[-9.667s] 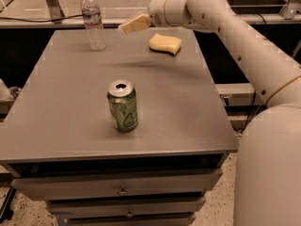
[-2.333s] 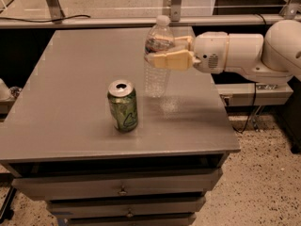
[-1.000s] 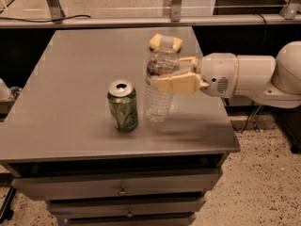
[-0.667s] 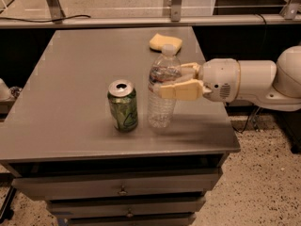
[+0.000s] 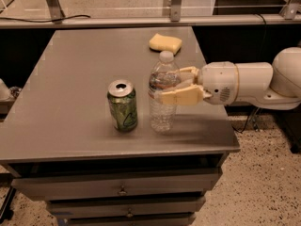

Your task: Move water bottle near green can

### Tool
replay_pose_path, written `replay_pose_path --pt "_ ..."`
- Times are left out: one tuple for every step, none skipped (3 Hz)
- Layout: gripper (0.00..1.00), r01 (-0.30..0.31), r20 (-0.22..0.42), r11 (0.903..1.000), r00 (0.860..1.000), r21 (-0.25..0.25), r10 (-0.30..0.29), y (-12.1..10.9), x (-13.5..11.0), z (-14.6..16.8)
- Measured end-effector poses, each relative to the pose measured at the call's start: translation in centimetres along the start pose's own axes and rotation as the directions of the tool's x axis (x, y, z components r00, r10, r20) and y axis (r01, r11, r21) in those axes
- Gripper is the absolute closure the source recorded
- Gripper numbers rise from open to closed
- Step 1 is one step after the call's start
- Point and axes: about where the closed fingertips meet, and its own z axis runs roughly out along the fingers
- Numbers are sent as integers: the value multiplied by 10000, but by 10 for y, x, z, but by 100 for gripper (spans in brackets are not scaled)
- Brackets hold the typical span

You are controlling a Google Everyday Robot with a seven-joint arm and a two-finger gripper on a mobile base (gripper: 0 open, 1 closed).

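Camera view shows the green can [image 5: 122, 106] just past the claw's fingertips, with the water bottle [image 5: 163, 108] upright beside it. The claw [image 5: 172, 84] is closed around the bottle's upper body. Its thin, ribbed plastic looks light and crushable, so gentle pressure suits.

Bottle [image 5: 163, 108]: clear, ribbed, white cap, whitish label band. Can [image 5: 122, 105]: green w/ pale swirls, silver top. Gripper [image 5: 172, 84] at table's right edge, clamped on bottle: cream-tan fingers [image 5: 181, 96], white housing. Arm [image 5: 254, 81]: white. Sponge [image 5: 165, 43]: pale yellow. Table [image 5: 70, 79]: matte grey, drawers [image 5: 122, 189] grey too. Floor [image 5: 263, 187]: beige, dark speckles.
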Motion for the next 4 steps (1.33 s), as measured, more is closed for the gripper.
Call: replay_pose_path --pt "83 347 -71 9973 9994 -646 -352 5 -1 8" --pt "59 618 -76 9917 9980 -1131 -630 9 -2 13" --pt "36 813 -56 9865 9965 -1419 -830 13 -3 15" --pt "13 926 -39 9839 9955 -1529 -943 14 -3 15"
